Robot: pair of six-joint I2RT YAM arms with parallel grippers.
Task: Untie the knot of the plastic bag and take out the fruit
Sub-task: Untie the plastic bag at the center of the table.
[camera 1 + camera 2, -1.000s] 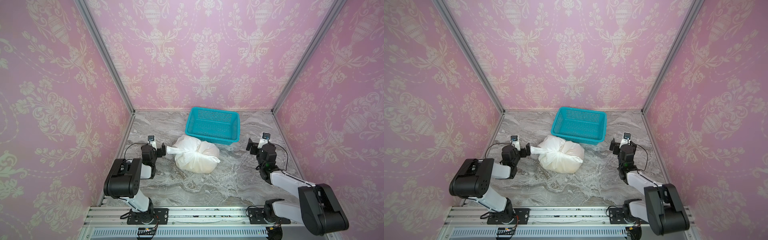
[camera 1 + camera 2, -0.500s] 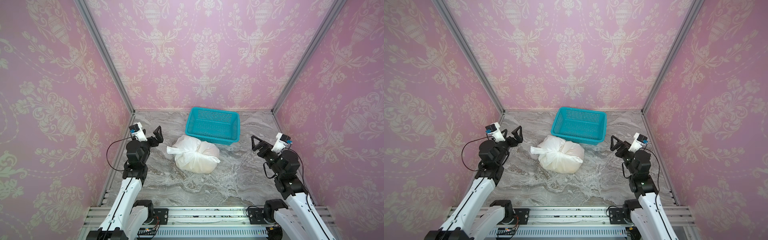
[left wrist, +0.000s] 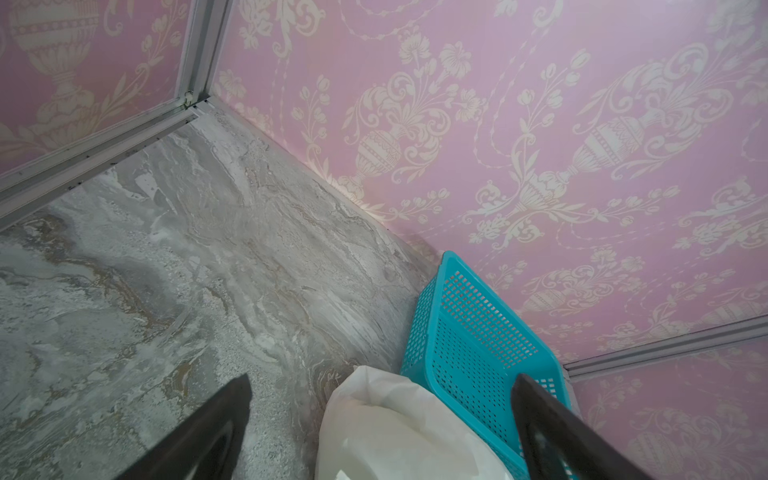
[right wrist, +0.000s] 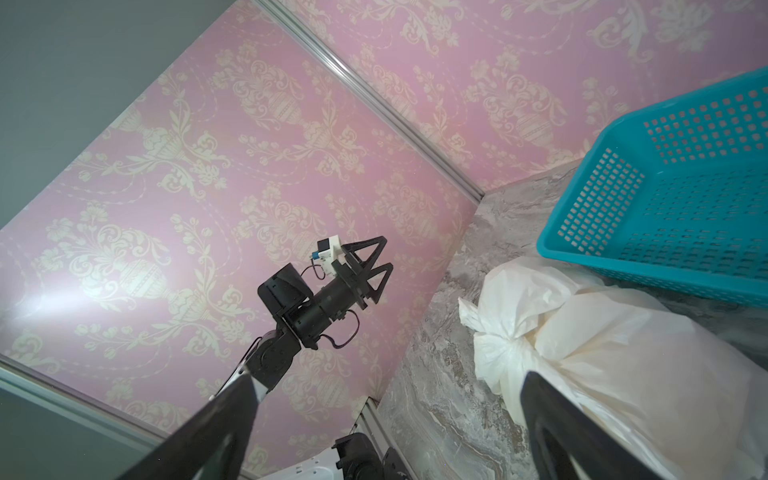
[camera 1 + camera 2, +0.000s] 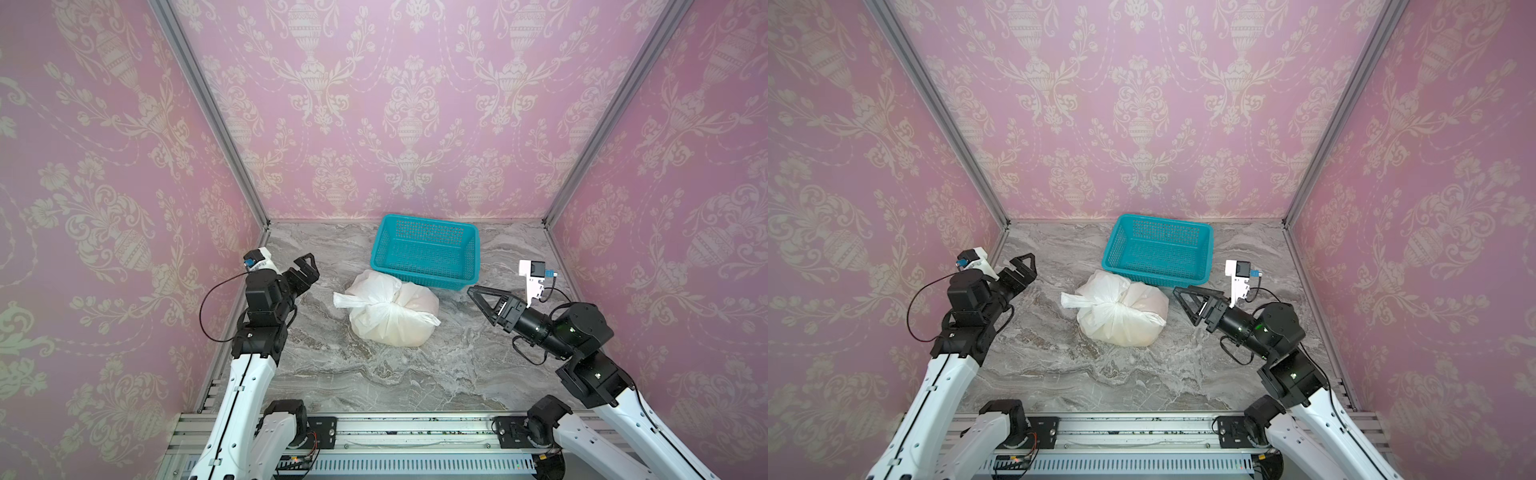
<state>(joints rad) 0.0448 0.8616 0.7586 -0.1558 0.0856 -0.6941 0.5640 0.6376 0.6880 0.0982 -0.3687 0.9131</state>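
Risen from their folded rest, left jaws and right jaws, spread wide and empty, flank the plastic bag; its knot lies between them, still tied.

a lab booth: pink wallpaper panels (aluminium posts) round a marble-look tabletop.

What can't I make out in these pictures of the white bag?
- The fruit: hidden in every view by the plastic bag.
- How the knot is tied: too small in both top views; right wrist view shows one side.
- Left wrist view: the knot is cut off by the picture's edge.
- Right wrist view: the basket is cut by the edge.
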